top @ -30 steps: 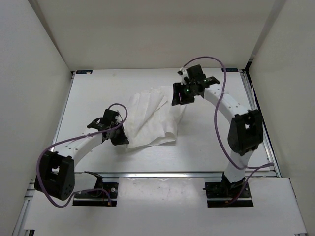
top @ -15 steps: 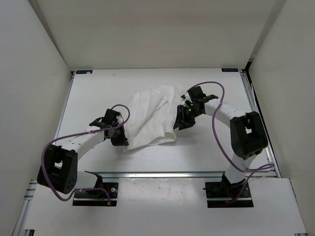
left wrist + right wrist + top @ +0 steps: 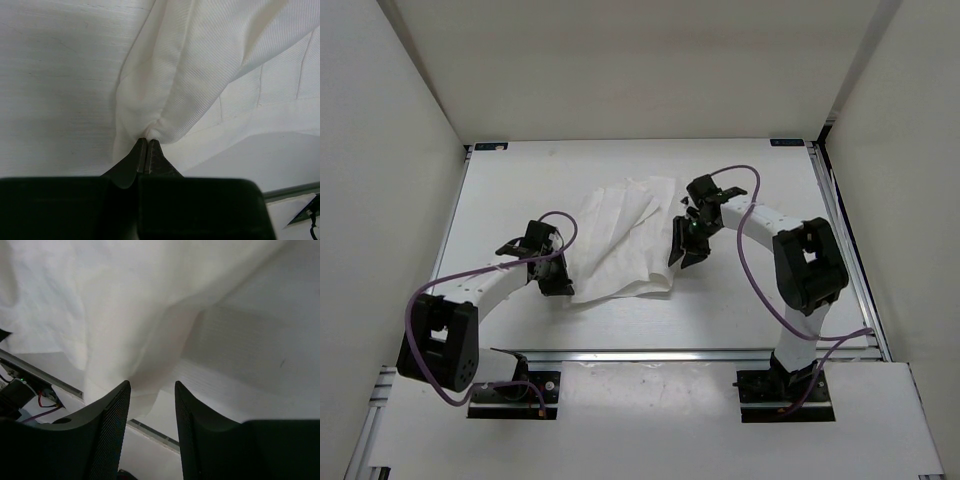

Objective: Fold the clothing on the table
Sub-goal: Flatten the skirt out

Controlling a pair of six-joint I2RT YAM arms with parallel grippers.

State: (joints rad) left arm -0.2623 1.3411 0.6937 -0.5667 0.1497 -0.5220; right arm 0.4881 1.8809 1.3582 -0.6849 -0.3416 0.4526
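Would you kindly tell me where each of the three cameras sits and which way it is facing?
Top external: above and behind the arm bases, looking down on the table, the clothing and both arms, left pincer and right pincer included.
Left wrist: on the left wrist, looking along the shut left pincer, which pinches a fold of the clothing.
Right wrist: on the right wrist, looking past the open right pincer at the clothing.
Shared: all three show the clothing on the table.
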